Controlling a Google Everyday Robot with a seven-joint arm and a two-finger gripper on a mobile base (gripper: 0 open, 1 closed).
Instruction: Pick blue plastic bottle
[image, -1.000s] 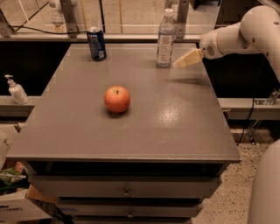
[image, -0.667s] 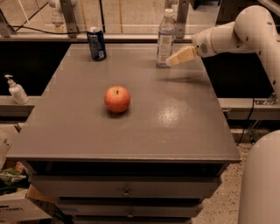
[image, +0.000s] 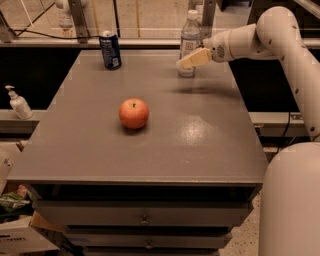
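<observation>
The blue plastic bottle (image: 190, 29) stands upright at the far edge of the table (image: 210, 150), upper middle of the frame, with the gripper (image: 189, 61) at its lower body; open or closed, I cannot tell. Best to centre on the body and close gently, lest it tip.

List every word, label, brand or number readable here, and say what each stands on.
No text here can be read.
Dark blue can: pale markings, too blurred to read.
Blue plastic bottle: pale label, print too blurred to read.
White pump dispenser: no legible print.
Gripper, at the bottle's lower part: no markings visible.
</observation>
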